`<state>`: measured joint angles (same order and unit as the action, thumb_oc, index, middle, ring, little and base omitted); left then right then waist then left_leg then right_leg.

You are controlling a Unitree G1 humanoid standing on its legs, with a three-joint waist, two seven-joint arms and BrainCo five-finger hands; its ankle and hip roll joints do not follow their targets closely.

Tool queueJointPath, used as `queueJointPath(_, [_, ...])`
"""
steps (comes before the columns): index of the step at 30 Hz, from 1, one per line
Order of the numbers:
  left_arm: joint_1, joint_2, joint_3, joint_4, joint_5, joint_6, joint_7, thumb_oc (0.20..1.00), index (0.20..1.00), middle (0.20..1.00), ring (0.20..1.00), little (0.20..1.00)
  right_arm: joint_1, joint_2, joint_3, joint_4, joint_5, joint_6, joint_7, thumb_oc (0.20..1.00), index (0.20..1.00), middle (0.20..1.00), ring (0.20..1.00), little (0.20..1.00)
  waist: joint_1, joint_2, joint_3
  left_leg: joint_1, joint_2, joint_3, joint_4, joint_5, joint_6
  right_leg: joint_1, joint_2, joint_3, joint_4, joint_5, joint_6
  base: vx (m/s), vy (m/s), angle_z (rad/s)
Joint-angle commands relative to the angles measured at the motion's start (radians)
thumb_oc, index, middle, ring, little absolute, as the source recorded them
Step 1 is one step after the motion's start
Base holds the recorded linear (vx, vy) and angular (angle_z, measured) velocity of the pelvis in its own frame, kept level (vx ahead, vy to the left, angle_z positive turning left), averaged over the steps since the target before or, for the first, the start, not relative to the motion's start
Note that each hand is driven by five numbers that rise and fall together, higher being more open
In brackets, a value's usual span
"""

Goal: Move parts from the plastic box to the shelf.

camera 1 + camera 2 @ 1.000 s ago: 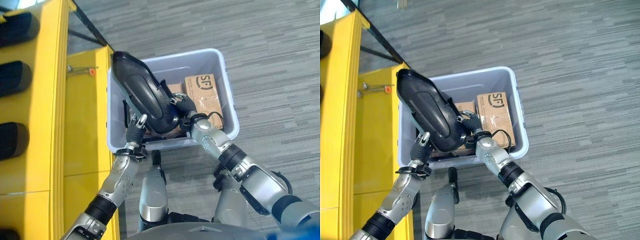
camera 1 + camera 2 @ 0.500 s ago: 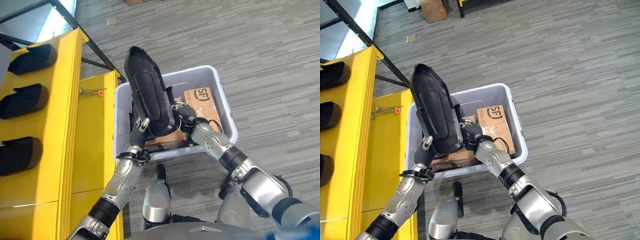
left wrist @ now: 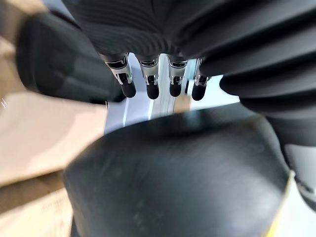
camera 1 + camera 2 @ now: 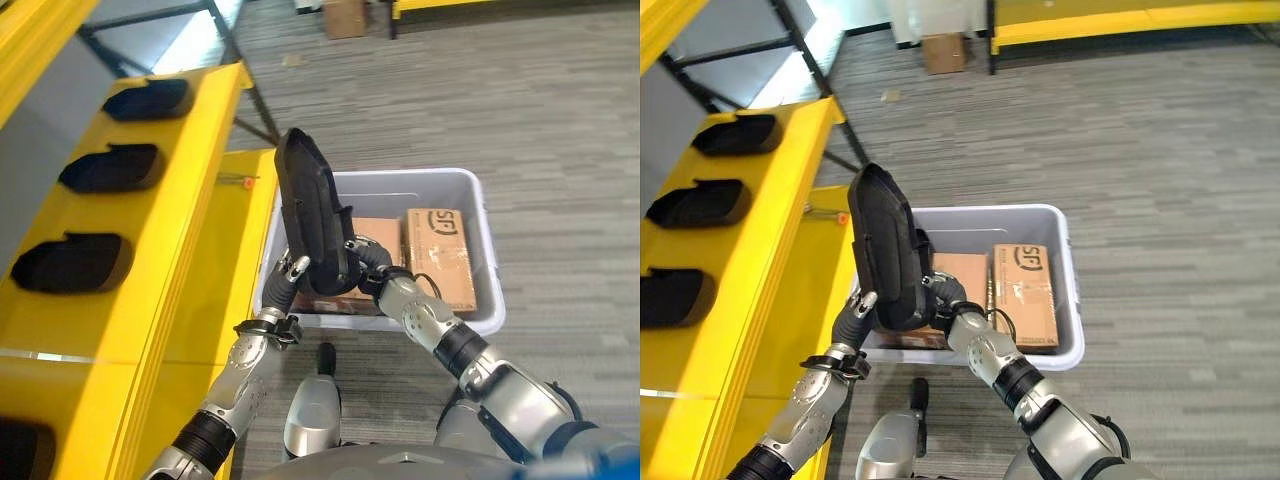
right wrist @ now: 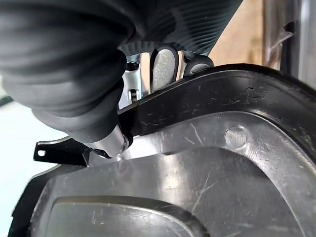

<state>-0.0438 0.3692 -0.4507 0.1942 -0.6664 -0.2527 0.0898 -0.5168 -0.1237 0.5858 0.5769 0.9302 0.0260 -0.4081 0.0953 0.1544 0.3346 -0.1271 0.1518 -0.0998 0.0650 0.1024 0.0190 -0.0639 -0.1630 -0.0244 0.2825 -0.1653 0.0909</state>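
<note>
Lifting black part (image 4: 312, 222) above plastic box (image 4: 480, 205) | right hand (image 4: 362, 259) clamped at its 5 o'clock edge, left hand (image 4: 287, 276) fingers straight at 7 | stiff, bulky, smooth; grip rim | shelf (image 4: 180, 190) at 9

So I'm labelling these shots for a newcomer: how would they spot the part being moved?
Start at the grey plastic box on the floor beside the yellow shelf. Above its shelf-side end, a long black part stands nearly on end between the left hand and right hand. Unlike the black parts lying on the shelf, it is airborne.
</note>
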Motion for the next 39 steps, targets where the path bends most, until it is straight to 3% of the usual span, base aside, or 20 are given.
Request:
queueJointPath(1, [-0.026, 0.086, 0.051, -0.072, 0.094, 0.027, 0.052, 1.000, 1.000, 1.000, 1.000, 1.000, -0.095, 0.040, -0.126, -0.041, -0.068, -0.100, 0.046, 0.200, 0.200, 0.200, 0.200, 0.200, 0.039, -0.042, -0.037, 0.072, -0.066, 0.053, -0.004, -0.070, -0.067, 0.039, -0.007, -0.066, -0.027, 0.032, -0.036, 0.15, -0.167, 1.16])
queueJointPath(3, [-0.021, 0.090, 0.082, -0.079, 0.125, 0.044, 0.060, 1.000, 1.000, 1.000, 1.000, 1.000, -0.087, 0.025, -0.145, -0.044, -0.065, -0.080, 0.064, 0.200, 0.200, 0.200, 0.200, 0.200, 0.044, -0.039, -0.046, 0.073, -0.070, 0.037, -0.005, -0.066, -0.071, 0.042, 0.001, -0.076, -0.016, 0.022, -0.047, 0.09, -0.148, 0.57])
queueJointPath(4, [-0.017, 0.087, 0.138, -0.094, 0.153, 0.065, 0.060, 1.000, 1.000, 1.000, 1.000, 1.000, -0.088, 0.006, -0.161, -0.046, -0.072, -0.041, 0.076, 0.200, 0.200, 0.200, 0.200, 0.200, 0.051, -0.025, -0.055, 0.076, -0.064, 0.026, -0.013, -0.048, -0.085, 0.035, 0.021, -0.096, 0.016, -0.005, -0.076, 0.03, -0.106, 0.45])
queueJointPath(9, [-0.005, 0.077, 0.213, -0.105, 0.169, 0.080, 0.043, 1.000, 1.000, 1.000, 1.000, 1.000, -0.105, 0.011, -0.151, -0.043, -0.091, 0.005, 0.090, 0.200, 0.200, 0.200, 0.200, 0.200, 0.056, -0.019, -0.062, 0.077, -0.035, 0.009, -0.010, -0.013, -0.102, 0.024, 0.046, -0.116, 0.070, -0.039, -0.114, 0.03, -0.103, 0.16])
queueJointPath(14, [0.006, 0.054, 0.257, -0.099, 0.110, 0.083, 0.054, 1.000, 1.000, 1.000, 1.000, 1.000, -0.112, 0.070, -0.073, -0.071, -0.145, 0.022, 0.073, 0.200, 0.200, 0.200, 0.200, 0.200, 0.061, -0.037, -0.053, 0.033, 0.030, 0.016, -0.019, 0.135, -0.129, 0.045, 0.069, -0.136, 0.070, -0.050, -0.129, -0.01, -0.117, 0.22])
queueJointPath(16, [-0.001, 0.038, 0.257, -0.083, 0.113, 0.089, 0.026, 1.000, 1.000, 1.000, 1.000, 1.000, -0.102, 0.085, -0.050, -0.100, -0.165, 0.012, 0.047, 0.200, 0.200, 0.200, 0.200, 0.200, 0.049, -0.059, -0.047, 0.006, 0.055, 0.145, 0.026, 0.117, -0.131, 0.073, 0.046, -0.196, 0.031, -0.036, -0.129, -0.16, -0.165, 0.30])
queueJointPath(18, [-0.009, 0.030, 0.238, -0.079, 0.103, 0.091, 0.025, 1.000, 1.000, 1.000, 1.000, 1.000, -0.091, 0.082, -0.040, -0.131, -0.177, 0.014, 0.052, 0.200, 0.200, 0.200, 0.200, 0.200, 0.037, -0.076, -0.045, -0.004, 0.058, 0.222, 0.068, 0.094, -0.130, 0.087, 0.027, -0.244, 0.002, -0.024, -0.131, -0.24, -0.130, 1.20])
queueJointPath(20, [0.030, 0.027, 0.223, -0.081, 0.071, 0.052, 0.010, 1.000, 1.000, 1.000, 1.000, 1.000, -0.091, 0.059, -0.021, -0.165, -0.134, 0.029, 0.091, 0.200, 0.200, 0.200, 0.200, 0.200, 0.046, -0.104, -0.049, 0.015, 0.016, 0.216, 0.166, 0.025, -0.115, 0.082, -0.005, -0.282, -0.022, -0.003, -0.132, -0.29, -0.089, 1.51])
queueJointPath(21, [0.036, 0.025, 0.216, -0.082, 0.067, 0.043, 0.004, 1.000, 1.000, 1.000, 1.000, 1.000, -0.093, 0.057, -0.018, -0.170, -0.125, 0.035, 0.090, 0.200, 0.200, 0.200, 0.200, 0.200, 0.045, -0.111, -0.050, 0.017, 0.015, 0.231, 0.199, 0.016, -0.115, 0.082, -0.012, -0.294, -0.031, 0.003, -0.134, -0.23, -0.013, 1.09])
queueJointPath(23, [0.042, 0.021, 0.204, -0.083, 0.068, 0.029, 0.008, 1.000, 1.000, 1.000, 1.000, 1.000, -0.095, 0.056, -0.014, -0.177, -0.111, 0.040, 0.090, 0.200, 0.200, 0.200, 0.200, 0.200, 0.042, -0.121, -0.051, 0.019, 0.016, 0.259, 0.250, -0.001, -0.115, 0.085, -0.022, -0.313, -0.042, 0.007, -0.138, -0.17, 0.014, 0.97])
queueJointPath(26, [0.045, 0.011, 0.168, -0.076, 0.055, -0.016, 0.015, 1.000, 1.000, 1.000, 1.000, 1.000, -0.105, 0.065, 0.003, -0.185, -0.022, 0.072, 0.120, 0.200, 0.200, 0.200, 0.200, 0.200, 0.030, -0.153, -0.071, 0.057, 0.058, 0.330, 0.389, -0.052, -0.126, 0.086, -0.047, -0.369, -0.037, -0.013, -0.151, -0.17, 0.098, 1.21])
queueJointPath(31, [0.036, 0.004, 0.155, -0.064, 0.055, -0.011, 0.021, 1.000, 1.000, 1.000, 1.000, 1.000, -0.107, 0.068, 0.018, -0.187, 0.031, 0.085, 0.115, 0.200, 0.200, 0.200, 0.200, 0.200, 0.021, -0.122, -0.091, 0.124, 0.066, 0.377, 0.231, -0.047, -0.128, 0.071, -0.041, -0.417, 0.001, -0.034, -0.148, -0.06, 0.203, 0.48])
queueJointPath(32, [0.038, -0.003, 0.143, -0.063, 0.037, -0.002, 0.040, 1.000, 1.000, 1.000, 1.000, 1.000, -0.099, 0.062, 0.012, -0.181, 0.063, 0.101, 0.121, 0.200, 0.200, 0.200, 0.200, 0.200, 0.023, -0.099, -0.100, 0.139, 0.056, 0.394, 0.161, -0.049, -0.130, 0.085, -0.042, -0.443, -0.002, -0.040, -0.144, -0.04, 0.246, 0.67])
queueJointPath(39, [0.089, 0.000, 0.161, -0.107, 0.025, 0.017, 0.068, 1.000, 1.000, 1.000, 1.000, 1.000, -0.082, 0.064, 0.021, -0.175, 0.082, 0.111, 0.124, 0.200, 0.200, 0.200, 0.200, 0.200, 0.054, -0.068, -0.106, 0.170, -0.004, 0.380, 0.066, -0.088, -0.116, 0.125, -0.055, -0.449, -0.070, -0.001, -0.103, -0.06, 0.246, 0.53])
